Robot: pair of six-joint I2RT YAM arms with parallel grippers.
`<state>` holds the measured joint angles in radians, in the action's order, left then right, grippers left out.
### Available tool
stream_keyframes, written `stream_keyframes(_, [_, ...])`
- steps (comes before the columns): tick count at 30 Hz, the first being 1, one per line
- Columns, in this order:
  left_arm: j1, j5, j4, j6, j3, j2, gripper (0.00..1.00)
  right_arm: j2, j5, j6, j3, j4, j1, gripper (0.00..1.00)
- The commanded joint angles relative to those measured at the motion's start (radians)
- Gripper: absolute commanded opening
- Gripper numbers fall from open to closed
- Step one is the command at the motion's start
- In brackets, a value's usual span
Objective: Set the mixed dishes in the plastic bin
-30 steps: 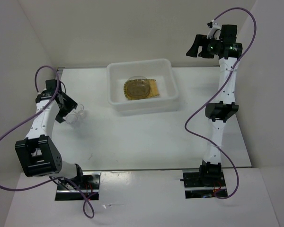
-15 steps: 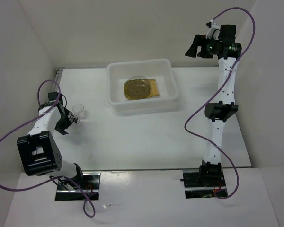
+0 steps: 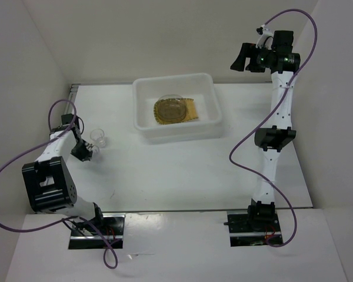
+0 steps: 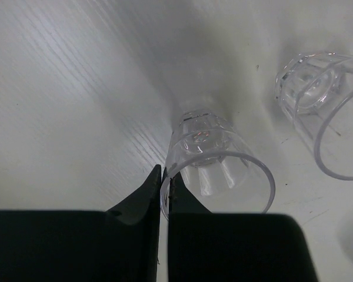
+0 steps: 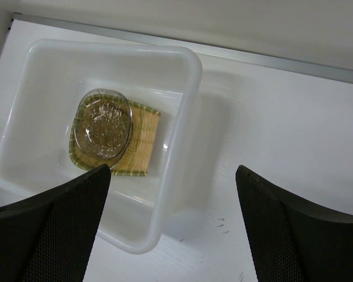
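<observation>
Our left claw (image 4: 165, 176), nearly shut, pinches the cup (image 4: 212, 147) by its rim wall, centre of the wrist view. We judge it light, slick and brittle, so hold gently. Right claw (image 5: 172, 170) gapes, empty.

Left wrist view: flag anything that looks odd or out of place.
The left hand pinches the clear glass cup only by its rim wall, fingers nearly together, an off-centre hold. A second cup sits apart to its right. Nothing spilled or broken.
</observation>
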<state>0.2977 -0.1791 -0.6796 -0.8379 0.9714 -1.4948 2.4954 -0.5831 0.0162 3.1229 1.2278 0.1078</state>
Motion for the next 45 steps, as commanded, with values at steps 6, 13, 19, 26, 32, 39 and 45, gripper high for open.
stream_keyframes(6, [0.001,-0.019,-0.12,0.0,0.189,0.169,0.0,-0.017,0.005,0.004,0.013,0.006,-0.017,0.91])
stream_keyframes(13, [-0.034,0.248,0.134,-0.004,0.377,0.217,0.0,-0.017,0.005,0.004,0.013,0.006,-0.036,0.91])
stream_keyframes(19, [-0.232,0.236,0.135,0.074,0.651,-0.029,0.0,-0.017,0.005,0.004,0.013,0.006,-0.036,0.91])
stream_keyframes(26, [-0.419,0.11,-0.075,0.269,1.093,-0.393,0.0,-0.017,0.005,0.004,0.013,0.006,-0.036,0.91])
stream_keyframes(32, [-0.511,0.058,-0.175,0.26,1.222,-0.571,0.0,-0.017,0.005,0.004,0.013,0.006,-0.036,0.91])
stream_keyframes(39, [-0.569,0.009,-0.324,0.269,1.36,-0.749,0.0,-0.017,0.005,0.004,0.013,0.006,-0.026,0.91])
stream_keyframes(45, [-0.6,-0.009,-0.305,0.247,1.267,-0.779,0.0,-0.017,0.005,0.004,0.013,0.006,-0.017,0.91])
